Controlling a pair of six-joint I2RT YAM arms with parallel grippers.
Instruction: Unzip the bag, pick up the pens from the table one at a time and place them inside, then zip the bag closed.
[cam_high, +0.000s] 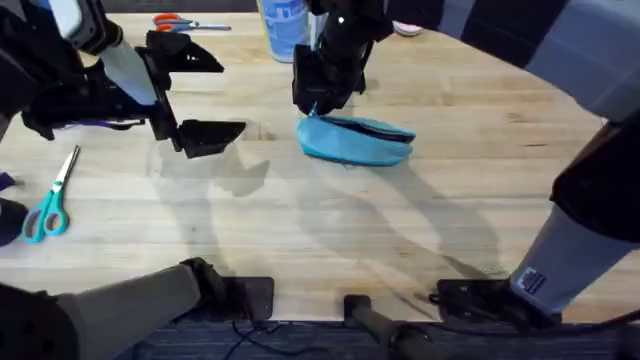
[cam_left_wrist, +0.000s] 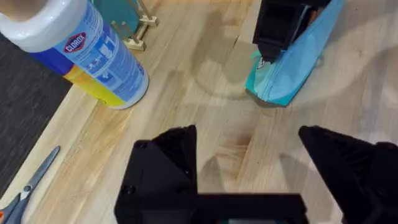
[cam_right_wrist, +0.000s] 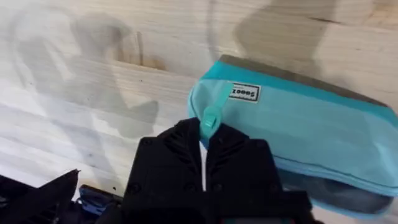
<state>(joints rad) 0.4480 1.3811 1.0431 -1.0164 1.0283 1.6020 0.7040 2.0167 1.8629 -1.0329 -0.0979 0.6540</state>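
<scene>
In the upper middle of the overhead view, the small light-blue fabric pencil bag (cam_high: 356, 139) lies flat on the big pale wooden plank table (cam_high: 330, 240). The right arm's black gripper (cam_high: 318, 100) is at the bag's left end. In the right wrist view its fingers (cam_right_wrist: 180, 152) are pressed together and pinch the turquoise zipper pull tab (cam_right_wrist: 211, 117), which sticks out of that end beside a little white label. The zipper line along the top looks dark in the overhead view, and I cannot tell for sure if it is open or closed. At the upper left of the overhead view the left arm's black gripper (cam_high: 195, 95) hangs above the table with its two fingers spread wide and nothing between them. It is well apart from the bag. No orange pen lies on the table, so my guess is the pens are inside and the job is near its end: the zipper needs to be pulled or checked, and then the tab let go. A white and blue wipes can (cam_left_wrist: 81, 53) stands near the bag in the left wrist view. Teal-handled scissors (cam_high: 48, 205) lie at the left edge of the overhead view, and orange-handled scissors (cam_high: 180, 22) lie at the top edge.
</scene>
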